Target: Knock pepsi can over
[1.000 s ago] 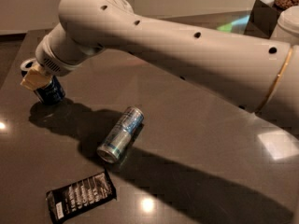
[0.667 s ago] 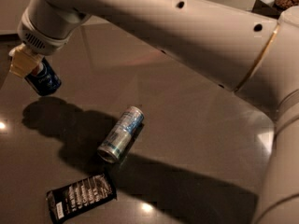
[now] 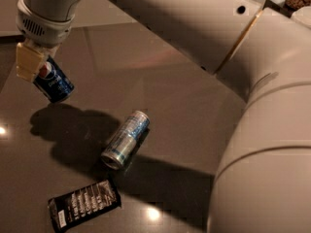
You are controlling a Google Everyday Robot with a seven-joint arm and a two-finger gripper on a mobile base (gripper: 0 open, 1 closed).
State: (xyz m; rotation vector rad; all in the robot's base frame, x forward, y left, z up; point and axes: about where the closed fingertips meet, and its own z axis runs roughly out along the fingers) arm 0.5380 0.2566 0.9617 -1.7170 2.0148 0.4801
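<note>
The pepsi can (image 3: 54, 84) is dark blue with a round red-white-blue logo. It is at the left of the dark table (image 3: 160, 91) and leans steeply, its top up and to the left, its base down and to the right. My gripper (image 3: 30, 68) hangs from the white arm (image 3: 184, 18) at the upper left and sits right against the can's top end, which it partly hides. I cannot tell whether the can's base rests on the table.
A slim silver and light-blue can (image 3: 125, 140) lies on its side near the middle of the table. A black snack bar wrapper (image 3: 83, 205) lies flat near the front left. My arm's bulk fills the right side and top of the view.
The pepsi can has gone from nearly upright to steeply tilted, with the gripper staying at its top. The arm has moved closer to the camera, so it looms larger.
</note>
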